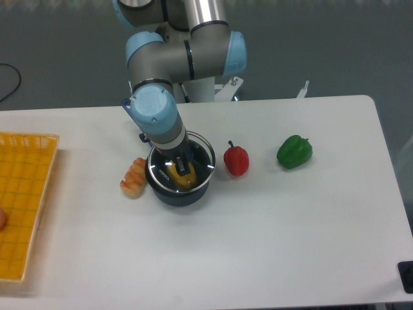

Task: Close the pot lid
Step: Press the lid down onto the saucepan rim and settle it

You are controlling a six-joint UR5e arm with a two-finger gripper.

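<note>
tool [181,166]: pinching the lid [181,163] at its knob | lid: over the pot [178,191]

From my feed I'm looking down on a white table [277,239] with rounded corners, lit evenly, soft shadows only. Behind it the floor [335,45] is a dull grey-green, plain and uniform. A black cable [11,82] loops in at the far left edge on that floor. Small metal brackets [303,89] poke up along the table's back edge. At the bottom right corner, a small dark block [406,276] sits at the table's edge; I can't tell what it is.
</note>
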